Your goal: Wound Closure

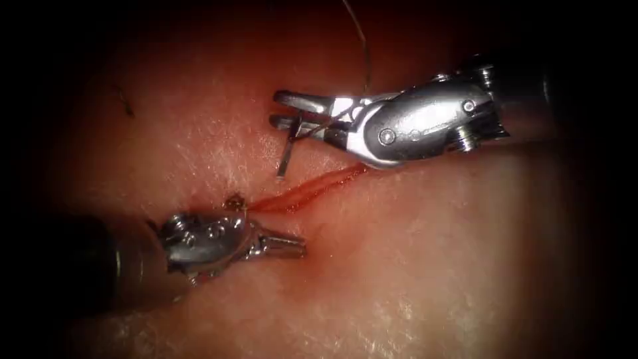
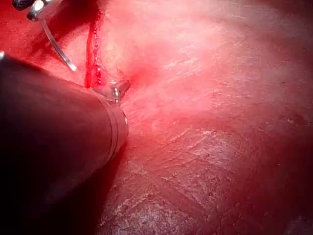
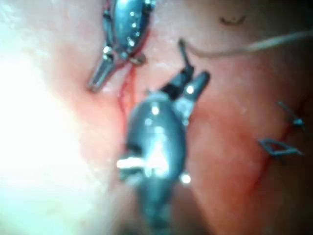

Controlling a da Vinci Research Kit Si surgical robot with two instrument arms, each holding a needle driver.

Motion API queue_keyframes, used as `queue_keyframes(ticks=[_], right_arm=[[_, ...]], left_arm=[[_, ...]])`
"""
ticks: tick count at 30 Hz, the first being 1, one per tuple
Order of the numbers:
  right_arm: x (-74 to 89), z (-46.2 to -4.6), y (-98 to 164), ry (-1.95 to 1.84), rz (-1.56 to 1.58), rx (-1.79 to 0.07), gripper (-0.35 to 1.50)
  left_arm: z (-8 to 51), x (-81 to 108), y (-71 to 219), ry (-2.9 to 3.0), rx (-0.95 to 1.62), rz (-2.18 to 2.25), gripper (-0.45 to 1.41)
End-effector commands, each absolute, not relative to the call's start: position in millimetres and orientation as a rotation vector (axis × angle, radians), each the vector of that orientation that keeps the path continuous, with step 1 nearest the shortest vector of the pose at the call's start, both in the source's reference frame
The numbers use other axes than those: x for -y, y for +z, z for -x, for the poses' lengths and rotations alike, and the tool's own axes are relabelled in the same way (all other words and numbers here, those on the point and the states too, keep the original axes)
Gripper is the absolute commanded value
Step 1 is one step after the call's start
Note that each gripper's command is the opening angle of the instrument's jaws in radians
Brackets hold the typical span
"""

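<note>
Pink tissue [image 1: 412,279] filled scene, red cut [image 1: 312,189] running diagonally. Right tool [image 1: 287,110] clenched needle [image 1: 287,149] near its blunt end, above cut; needle hung free, not in tissue. Thread [image 1: 364,46] led upward. Left tool [image 1: 292,246] closed, held nothing, lay below cut.

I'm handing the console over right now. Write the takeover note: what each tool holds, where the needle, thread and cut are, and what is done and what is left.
Right tool: jaws shut on the needle, gripped near one end; the rest hangs free above the tissue, not in it.
Left tool: jaws shut, holding nothing, resting on the tissue just below the cut.
Thread: runs up from the right tool's jaws.
Done: older stitches sit elsewhere on the tissue.
Left: no stitch is visible across this cut, which lies open with red fluid along it.
</note>
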State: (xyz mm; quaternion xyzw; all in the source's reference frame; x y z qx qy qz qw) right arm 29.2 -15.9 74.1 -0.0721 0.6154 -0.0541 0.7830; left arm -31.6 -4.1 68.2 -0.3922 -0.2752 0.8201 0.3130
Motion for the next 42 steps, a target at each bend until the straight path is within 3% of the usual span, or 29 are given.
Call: queue_keyframes(ticks=[1,18,42], right_arm=[[16.5,-30.0,74.5,-0.122,0.131,-1.338,-0.35],[15.5,-31.4,75.9,-0.230,-0.145,-1.431,-0.35],[12.8,-32.0,81.0,0.158,-0.528,-1.435,-0.35]], left_arm=[[32.1,4.5,68.9,2.162,0.730,1.036,-0.08],[32.1,4.5,68.9,2.162,0.730,1.036,-0.08],[32.1,4.5,68.9,2.163,0.730,1.036,-0.08]])
